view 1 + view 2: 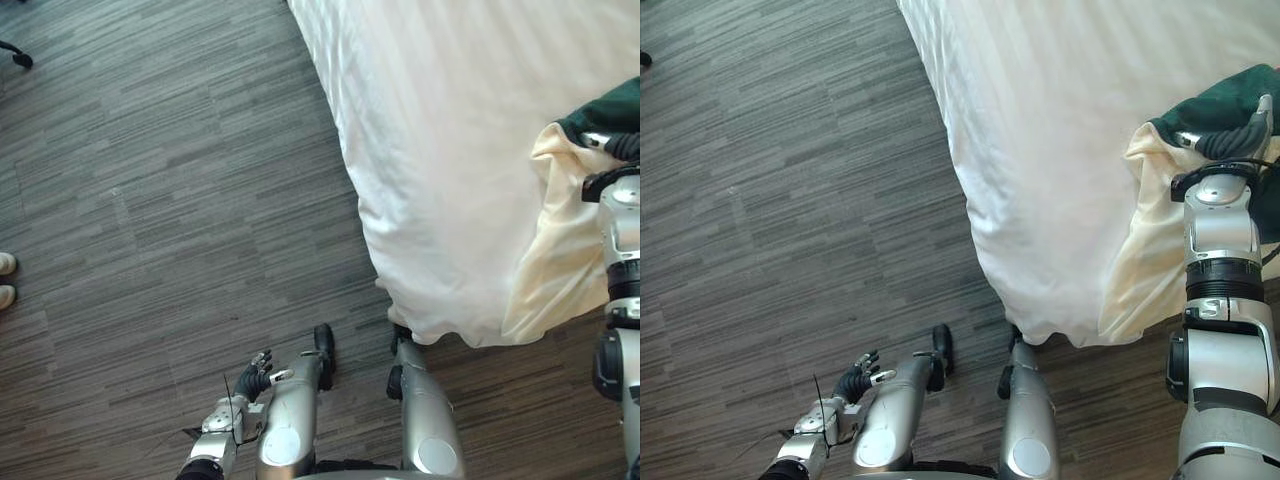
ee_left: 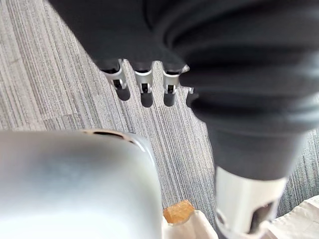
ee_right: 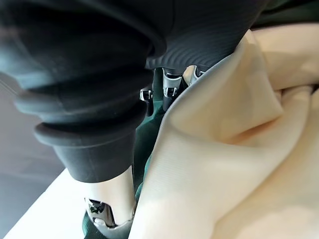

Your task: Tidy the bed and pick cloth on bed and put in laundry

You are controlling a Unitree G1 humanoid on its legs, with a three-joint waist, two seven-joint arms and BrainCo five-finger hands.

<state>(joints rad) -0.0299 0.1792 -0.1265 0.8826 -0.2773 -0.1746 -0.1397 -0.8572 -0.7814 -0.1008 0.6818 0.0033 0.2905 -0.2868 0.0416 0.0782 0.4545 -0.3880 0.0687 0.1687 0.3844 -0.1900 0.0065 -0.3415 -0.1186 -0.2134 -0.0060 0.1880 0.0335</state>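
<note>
Bed (image 1: 450, 150) draped in white stands on grey striped floor (image 1: 150, 200).

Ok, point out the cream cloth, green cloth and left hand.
cream cloth (image 1: 560, 250), left eye view, its hanging front fold.
green cloth (image 1: 1218, 103), right eye view, its upper face.
left hand (image 1: 255, 378), left eye view, its palm.

A dark grey floor (image 1: 150, 200) of narrow streaky planks, laid in blocks whose grain runs in slightly different directions, takes up the left half and the lower edge of the head views. At the middle left edge of the left eye view, two pale shoe tips (image 1: 5, 264) of a person stand side by side on it. A small dark object (image 1: 18, 57) sits in the upper left corner, too cut off to identify. At the bottom centre of the left wrist view is a small orange-brown piece (image 2: 179, 211), also unidentifiable.
</note>
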